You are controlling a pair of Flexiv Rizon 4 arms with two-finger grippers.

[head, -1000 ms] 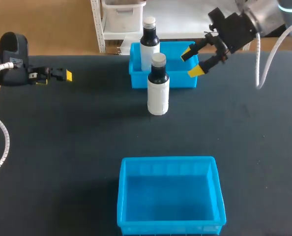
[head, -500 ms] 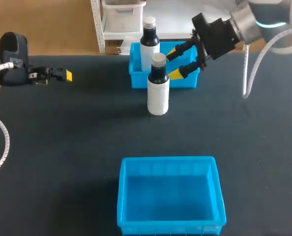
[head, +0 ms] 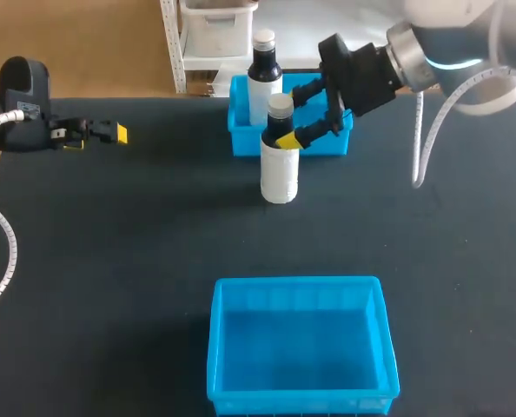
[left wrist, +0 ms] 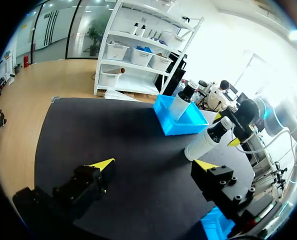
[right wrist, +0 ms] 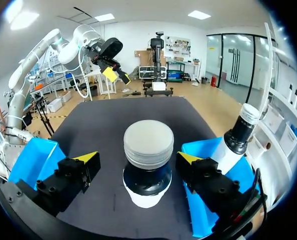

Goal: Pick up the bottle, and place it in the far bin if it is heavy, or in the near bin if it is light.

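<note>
Straddling the bottle (head: pixel 280 169) below its cap, the right gripper (right wrist: pixel 137 159) is shown with jaws spread; the rigid, smooth neck is judged the surest hold.

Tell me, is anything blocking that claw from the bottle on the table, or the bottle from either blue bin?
Nothing visible. The right gripper, open, flanks the bottle at its neck. Only table lies between it and the near bin. The far bin holds another bottle at one end, with room beside it.
</note>
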